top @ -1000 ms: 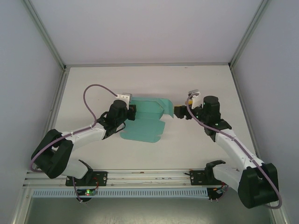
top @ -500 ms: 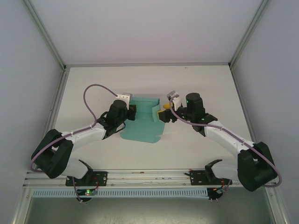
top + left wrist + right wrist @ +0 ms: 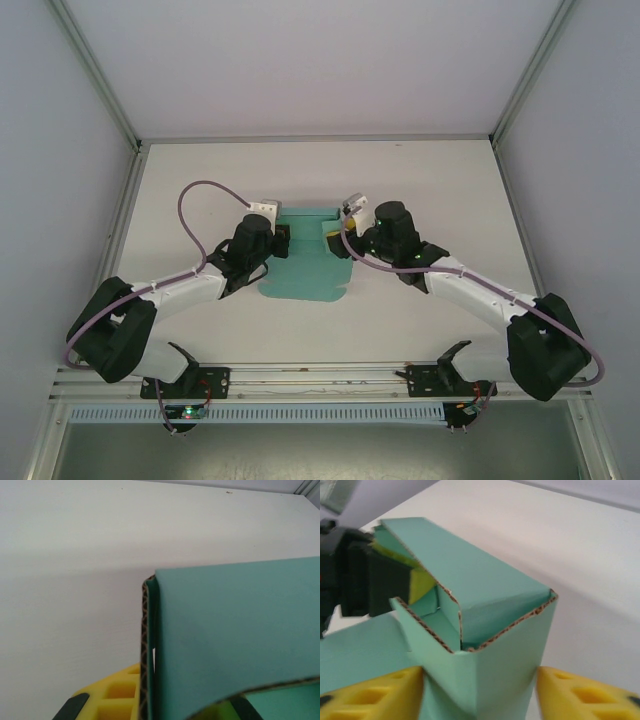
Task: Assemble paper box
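One teal paper box lay on the one white table. There were two grippers, the left gripper and the right gripper.

arms: white, black joints | cables: purple (looped) | pads: yellow

Teal-green paper box with brown corrugated edges, white table.

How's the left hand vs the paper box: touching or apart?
Touching. Left wrist view: the paper box sits clamped in the shut left hand, card against its yellow pads.
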